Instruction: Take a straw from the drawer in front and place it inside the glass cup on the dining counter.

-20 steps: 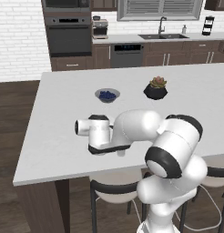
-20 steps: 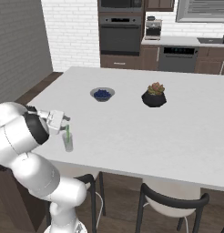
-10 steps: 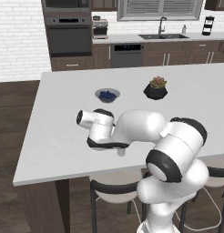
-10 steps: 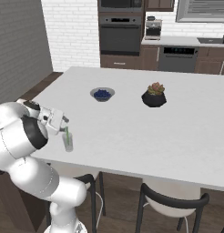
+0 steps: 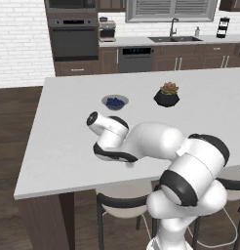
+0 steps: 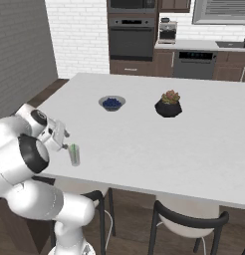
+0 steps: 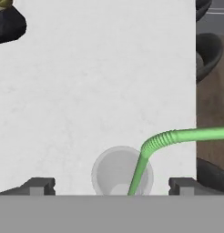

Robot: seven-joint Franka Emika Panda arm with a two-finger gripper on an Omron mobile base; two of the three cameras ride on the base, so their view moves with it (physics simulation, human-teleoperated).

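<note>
Wide white desk with dark base, carrying a black plant pot and a grey bowl of berries toward the far side. Near the front edge, clear glass cup upright, green straw standing inside it, bent top leaning out. Just above the cup, fingers spread wide, gripping nothing

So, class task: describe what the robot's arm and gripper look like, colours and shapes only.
The arm is made of glossy white, rounded segments joined by dark bands at the joints. The gripper is white and boxy. In the hand view its two fingertips are small, dark grey and blocky. No cables or markings show.
</note>
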